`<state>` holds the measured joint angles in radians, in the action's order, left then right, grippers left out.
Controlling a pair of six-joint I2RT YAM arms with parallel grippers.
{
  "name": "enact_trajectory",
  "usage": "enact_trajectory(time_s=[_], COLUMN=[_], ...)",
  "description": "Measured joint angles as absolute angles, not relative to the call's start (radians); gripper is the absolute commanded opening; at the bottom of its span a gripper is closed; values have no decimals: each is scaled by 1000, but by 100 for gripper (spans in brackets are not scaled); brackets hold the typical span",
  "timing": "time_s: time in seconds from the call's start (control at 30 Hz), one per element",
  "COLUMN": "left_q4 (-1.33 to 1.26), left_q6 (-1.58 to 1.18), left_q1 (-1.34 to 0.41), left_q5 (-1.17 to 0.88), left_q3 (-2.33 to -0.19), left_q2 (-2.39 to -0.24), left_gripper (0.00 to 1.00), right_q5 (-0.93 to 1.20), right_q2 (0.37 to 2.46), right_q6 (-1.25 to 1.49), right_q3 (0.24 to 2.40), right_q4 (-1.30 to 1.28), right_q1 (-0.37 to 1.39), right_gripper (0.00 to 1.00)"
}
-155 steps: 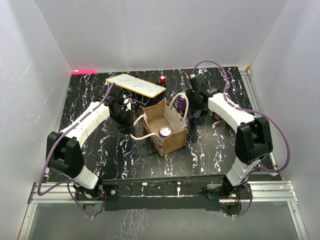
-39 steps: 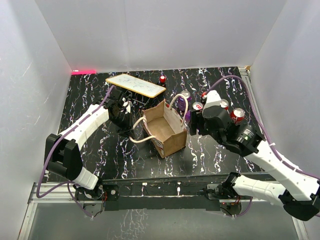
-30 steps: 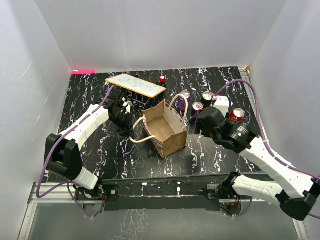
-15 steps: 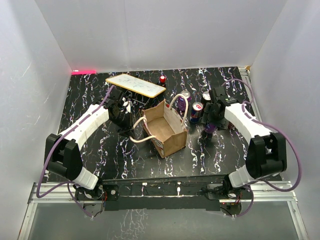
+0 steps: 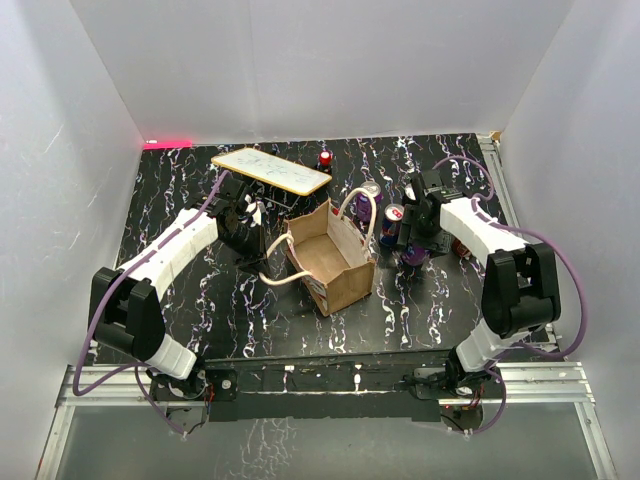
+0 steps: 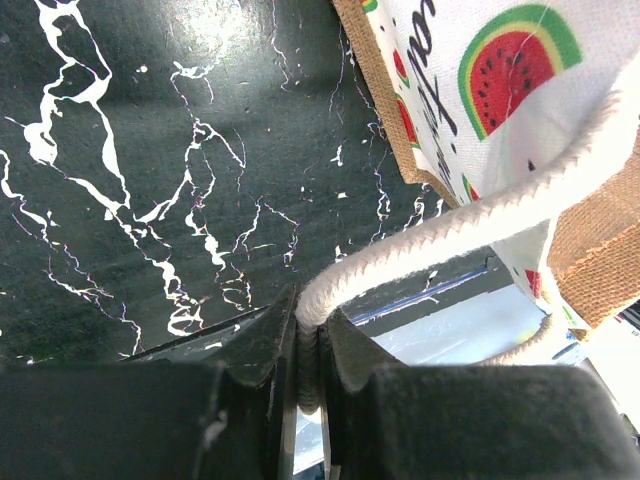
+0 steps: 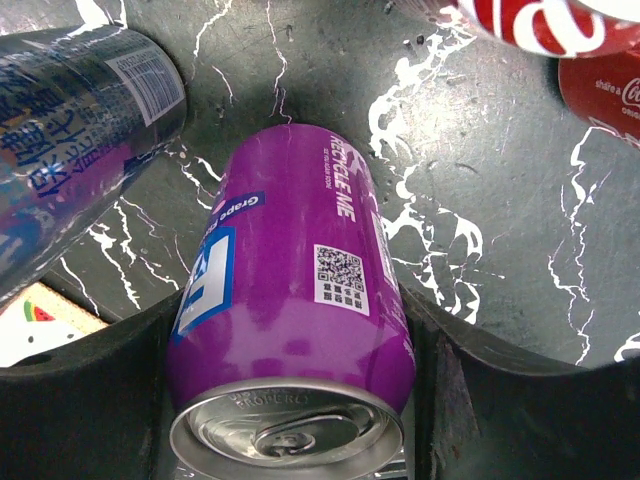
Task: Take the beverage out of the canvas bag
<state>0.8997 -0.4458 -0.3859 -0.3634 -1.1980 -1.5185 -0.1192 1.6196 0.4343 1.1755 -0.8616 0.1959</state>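
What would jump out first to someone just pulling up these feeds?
The bright purple can fills the right wrist view, gripped by the right hand beside a blue can, just right of the canvas bag. That bag stands open at the middle of the table with nothing visible inside, and the left hand pinches its cream rope handle.

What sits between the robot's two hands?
The canvas bag, standing open, between the left fingers pinching its rope handle and the right fingers; the top view shows it.
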Motion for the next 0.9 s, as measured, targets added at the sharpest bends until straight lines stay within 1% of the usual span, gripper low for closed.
enact_trajectory(time_s=[0.03,0.07,0.1,0.13,0.2,0.27,0.3,0.4,0.43,0.47,0.5,0.53,0.57,0.6,0.73,0.9], left_q4=[900,900,900,900,902,909,913,919,921,923,926,942,943,953,973,994], left_q6=[-446,-445,-446,-445,-442,-439,-439,-434,-433,-432,-429,-426,-426,-427,-430,-439], left_q1=[-386,-386,-386,-386,-386,-387,-387,-387,-387,-387,-387,-387,-387,-387,-387,-387], left_q5=[-364,-363,-363,-363,-363,-361,-358,-350,-347,-343,-338,-321,-320,-313,-268,-192], left_q3=[-1198,-1198,-1198,-1199,-1203,-1217,-1229,-1266,-1275,-1287,-1301,-1352,-1356,-1378,-1491,-1593], left_q2=[-1518,-1518,-1518,-1518,-1518,-1518,-1518,-1518,-1518,-1518,-1519,-1519,-1519,-1519,-1516,-1494], left_gripper=[6,12,18,26,40,47,55,67,72,79,82,91,96,97,97,97], right_q5=[-119,-118,-117,-114,-106,-101,-100,-94,-92,-89,-86,-79,-79,-78,-67,-38], right_q2=[1623,1623,1624,1624,1624,1623,1622,1611,1608,1605,1603,1593,1592,1583,1502,1400], right_q6=[430,426,422,419,412,405,400,394,395,395,395,395,395,395,397,389], right_q3=[1176,1176,1176,1176,1175,1175,1175,1176,1176,1177,1182,1217,1219,1231,1310,1545], right_q4=[-862,-862,-862,-861,-859,-859,-857,-854,-855,-857,-862,-888,-888,-897,-960,-1023], right_q1=[196,196,196,196,196,196,196,196,196,196,196,196,196,197,216,379], right_gripper=[46,53,57,66,77,84,87,93,94,94,95,94,96,98,99,99])
